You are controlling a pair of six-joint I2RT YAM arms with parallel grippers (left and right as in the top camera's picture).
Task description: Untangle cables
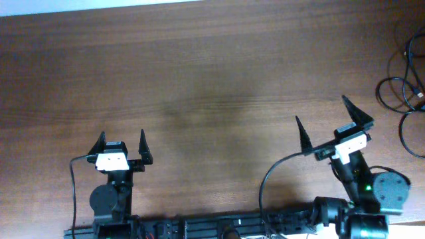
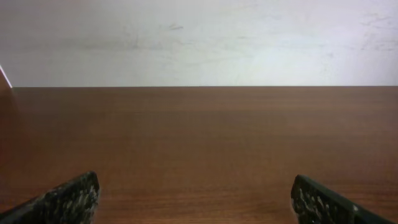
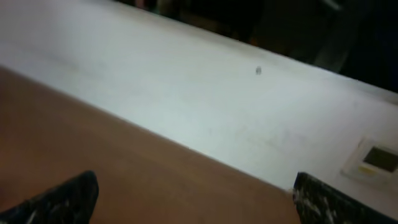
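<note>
The cables (image 1: 406,86) are thin black cords in loose loops at the far right edge of the wooden table (image 1: 199,73), partly cut off by the overhead view's edge. My right gripper (image 1: 320,110) is open and empty, to the left of the cables and apart from them. My left gripper (image 1: 121,135) is open and empty near the front left, far from the cables. The left wrist view shows its open fingers (image 2: 196,193) over bare wood. The right wrist view shows its open fingers (image 3: 196,196) over wood and a white wall; no cable shows there.
The arm bases and a black rail (image 1: 199,226) run along the table's front edge. A thicker black wire (image 1: 269,179) loops from the right arm. A white wall (image 2: 199,37) stands behind the table's far edge.
</note>
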